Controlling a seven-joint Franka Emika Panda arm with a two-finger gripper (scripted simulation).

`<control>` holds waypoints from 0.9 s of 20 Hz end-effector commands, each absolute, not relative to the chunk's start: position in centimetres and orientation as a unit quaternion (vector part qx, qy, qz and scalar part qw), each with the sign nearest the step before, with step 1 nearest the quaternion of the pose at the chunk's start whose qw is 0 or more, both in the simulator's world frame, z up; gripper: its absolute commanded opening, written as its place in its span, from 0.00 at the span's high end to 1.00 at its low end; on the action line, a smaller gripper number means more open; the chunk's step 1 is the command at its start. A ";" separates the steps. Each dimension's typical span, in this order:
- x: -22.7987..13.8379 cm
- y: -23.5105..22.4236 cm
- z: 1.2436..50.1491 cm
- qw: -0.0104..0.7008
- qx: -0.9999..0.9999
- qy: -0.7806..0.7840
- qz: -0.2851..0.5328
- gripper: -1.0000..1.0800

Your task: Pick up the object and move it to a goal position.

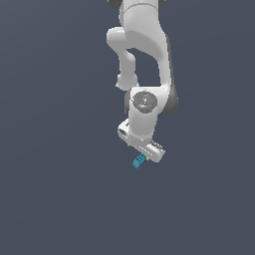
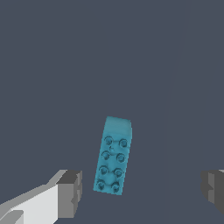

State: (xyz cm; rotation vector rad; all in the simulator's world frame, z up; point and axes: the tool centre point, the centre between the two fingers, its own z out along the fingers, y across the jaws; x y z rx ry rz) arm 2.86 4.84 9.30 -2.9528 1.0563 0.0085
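Block [image 2: 113, 155] lies loose between fingers [image 2: 70, 193] | pincer [image 2: 142, 190] spread, fingertips cropped

Far exterior view; close wrist view

White Panda arm hangs from top centre, gripper [image 1: 145, 155] low over plain dark grey ground. Tiny teal-blue block [image 1: 139, 161] sits just under gripper, partly hidden. Finger gap not visible here.
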 end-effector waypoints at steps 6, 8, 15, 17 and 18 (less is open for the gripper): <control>3.2 6.3 7.9 0.001 -0.920 0.393 0.001 0.04; 3.3 6.5 7.7 0.001 -0.916 0.402 0.001 0.04; 3.4 6.9 7.2 0.000 -0.908 0.418 0.000 0.04; 3.4 6.9 7.2 0.000 -0.909 0.416 0.000 0.04; 3.3 6.9 7.2 0.000 -0.909 0.416 0.000 0.04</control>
